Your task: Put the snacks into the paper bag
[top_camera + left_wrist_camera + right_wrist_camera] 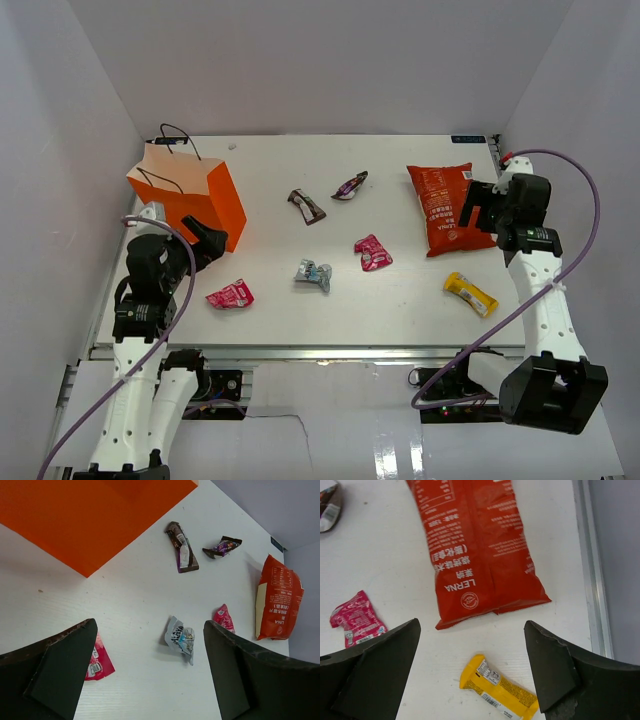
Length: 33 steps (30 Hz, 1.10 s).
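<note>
L gripper (150, 627): jaws wide, nothing held, just beside the paper bag (185, 190) at its near-right corner. R gripper (471, 625): jaws wide, nothing held, over the near end of the crisp packet (480, 545).

L wrist view: we note the silver-blue wrapper (180, 637) framed between the fingers. A pink wrapper (97, 660) is partly hidden by the L finger, w/ a second pink wrapper (223, 617) to the right. A dark wrapper (181, 547) and a second dark wrapper (222, 546) lie beyond.

The yellow wrapper (500, 687) shows only in R wrist and top views, near the packet, not touching.

Only the top view shows the whole bag, standing at the far left of the table (400, 310), handles up. All seven snacks lie on the table, outside the bag.
</note>
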Motion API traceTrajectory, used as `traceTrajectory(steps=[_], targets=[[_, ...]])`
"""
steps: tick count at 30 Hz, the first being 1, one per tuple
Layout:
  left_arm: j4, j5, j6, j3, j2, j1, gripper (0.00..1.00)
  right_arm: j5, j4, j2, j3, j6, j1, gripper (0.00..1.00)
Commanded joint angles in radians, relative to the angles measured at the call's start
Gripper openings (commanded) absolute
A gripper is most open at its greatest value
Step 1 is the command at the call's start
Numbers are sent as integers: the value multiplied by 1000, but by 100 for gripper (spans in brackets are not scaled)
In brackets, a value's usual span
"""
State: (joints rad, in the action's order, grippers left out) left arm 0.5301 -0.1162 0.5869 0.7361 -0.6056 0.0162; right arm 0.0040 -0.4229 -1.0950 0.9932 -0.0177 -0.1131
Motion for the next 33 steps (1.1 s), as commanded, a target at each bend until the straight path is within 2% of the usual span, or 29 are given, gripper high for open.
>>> traceTrajectory(steps=[1,2,3,4,5,6,7,10,11,14,18,25,29,33], targets=[[83,6,106,6,6,-1,98,-134,-8,6,62,97,1,90],[109,42,135,3,6,-1,98,-251,-20,9,62,148,1,90],[169,62,172,3,3,-1,98,-307,-28,12,56,200,1,90],[198,81,210,-4,1,-1,98,-379,-63,17,52,334,3,90],[229,101,303,-10,-2,-1,98,-538,-94,18,50,420,4,90],[290,140,362,-20,-2,-1,98,-606,-135,17,51,511,15,90],[354,162,505,-38,-2,-1,98,-696,-231,14,55,654,23,90],[413,179,721,-81,-3,-1,96,-763,-406,-21,76,798,49,90],[432,173,837,-110,-9,-1,96,-771,-413,-29,76,826,50,90],[441,158,959,-165,-45,-1,96,-765,-399,-43,44,831,50,90],[413,162,1024,-194,-124,-2,98,-763,-372,-55,32,825,50,90],[295,118,1053,-237,-304,-1,97,-750,-330,-68,7,806,50,90],[158,77,1042,-262,-396,-1,92,-743,-323,-66,-7,803,50,90],[102,59,1021,-253,-482,-1,84,-733,-323,-68,-14,809,50,90]])
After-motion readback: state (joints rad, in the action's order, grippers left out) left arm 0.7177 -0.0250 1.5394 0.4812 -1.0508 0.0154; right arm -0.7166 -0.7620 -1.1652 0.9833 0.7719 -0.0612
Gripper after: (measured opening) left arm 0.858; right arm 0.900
